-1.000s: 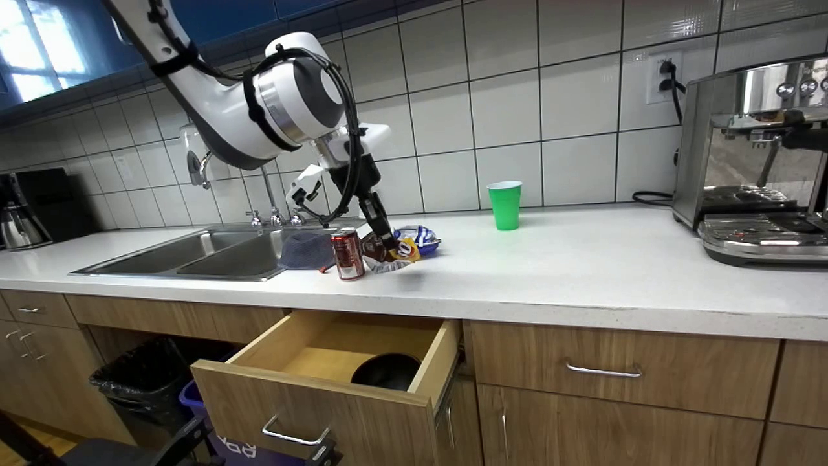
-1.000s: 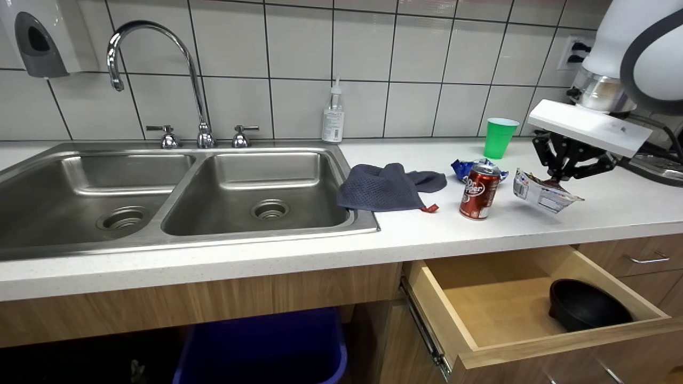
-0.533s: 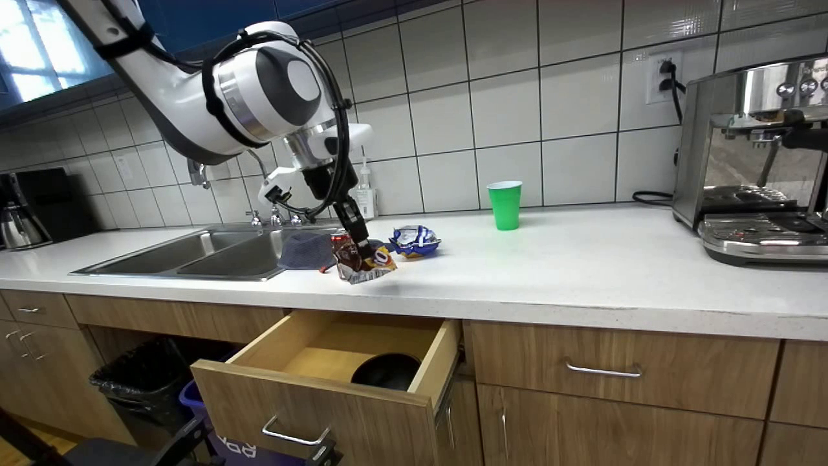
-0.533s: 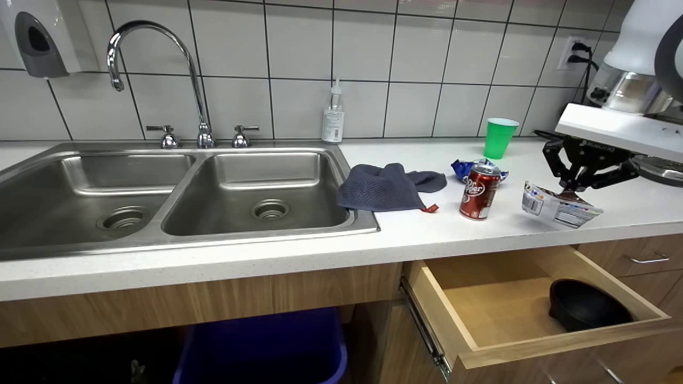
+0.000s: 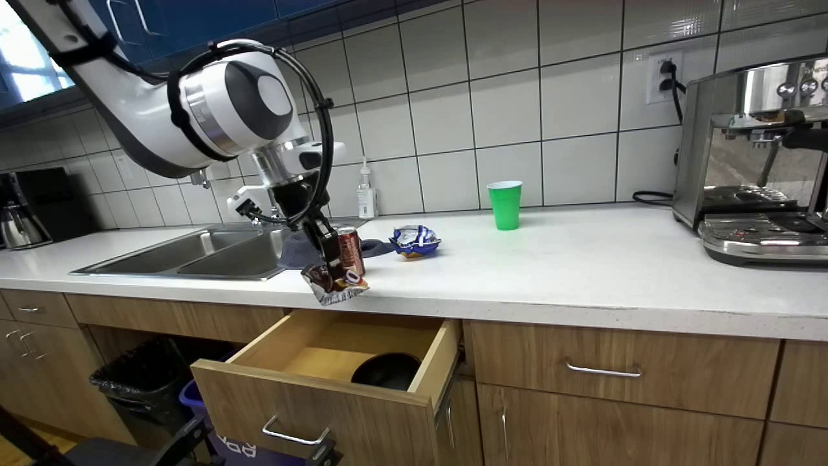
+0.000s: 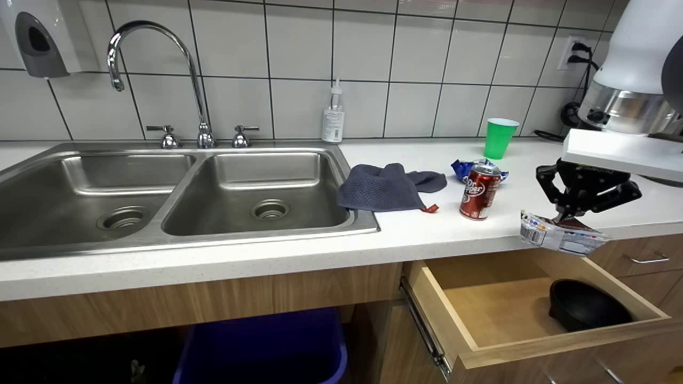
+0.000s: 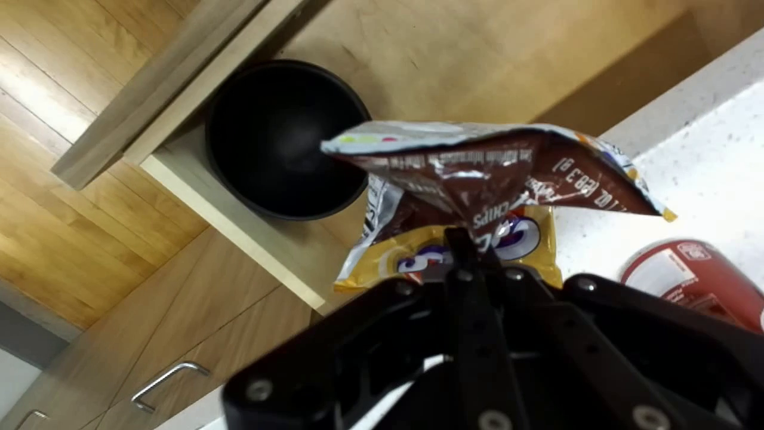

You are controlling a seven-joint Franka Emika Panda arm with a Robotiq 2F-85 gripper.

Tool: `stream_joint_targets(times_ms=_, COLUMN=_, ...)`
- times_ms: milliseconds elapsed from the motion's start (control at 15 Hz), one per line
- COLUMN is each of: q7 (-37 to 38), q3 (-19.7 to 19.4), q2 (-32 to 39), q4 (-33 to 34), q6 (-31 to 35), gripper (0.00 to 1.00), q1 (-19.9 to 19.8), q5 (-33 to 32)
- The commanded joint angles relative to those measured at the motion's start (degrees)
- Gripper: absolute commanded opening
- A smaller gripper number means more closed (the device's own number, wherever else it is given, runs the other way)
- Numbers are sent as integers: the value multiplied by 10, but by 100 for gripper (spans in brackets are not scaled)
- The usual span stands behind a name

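My gripper (image 7: pixel 471 242) is shut on a crumpled brown and yellow snack bag (image 7: pixel 495 173). In both exterior views the gripper (image 5: pixel 335 268) (image 6: pixel 563 216) points down and holds the bag (image 5: pixel 323 289) (image 6: pixel 560 236) in the air near the counter's front edge. The open wooden drawer (image 6: pixel 496 312) is below the bag. A black bowl (image 7: pixel 286 143) stands in the drawer; it also shows in both exterior views (image 5: pixel 387 371) (image 6: pixel 587 306). A red soda can (image 6: pixel 479 194) stands upright on the counter near the bag, and shows in the wrist view (image 7: pixel 698 283).
A blue wrapper (image 5: pixel 414 241), a green cup (image 5: pixel 504 206) and a grey cloth (image 6: pixel 381 189) lie or stand on the counter. A double sink (image 6: pixel 269 229), soap bottle (image 6: pixel 333 114) and espresso machine (image 5: pixel 763 162) are around. Bins, one black-lined (image 5: pixel 139 382), one blue (image 6: pixel 261 346), stand under the counter.
The gripper has carried the bag from above the counter toward its front edge and above the drawer's back part. The can, wrapper, cup, drawer and bowl stay put.
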Motion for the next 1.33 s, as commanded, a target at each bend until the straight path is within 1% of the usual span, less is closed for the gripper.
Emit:
stream_joint_targets(times_ms=0, q7=-23, q3=35, q2=-12, q4=-15, q6=-16, gripper=0, q1=-10, q5=-1)
stream_joint_targets(times_ms=333, q7=-21, q3=63, q2=6, q4=-16, q6=-14, gripper=0, q1=-4, q5=-7)
stream_joint_targets(times_ms=600, q7=-20, q3=77, q2=24, q4=-12, q6=-15, gripper=0, q1=6, q5=-8)
stream_joint_targets(times_ms=867, q7=-14, q3=82, q2=47, q4=-4, q6=-17, gripper=0, q1=17, q5=-15)
stream_joint_targets(times_ms=1267, q7=-6, q3=74, q2=80, q4=13, q6=-22, gripper=0, q1=35, q5=-33)
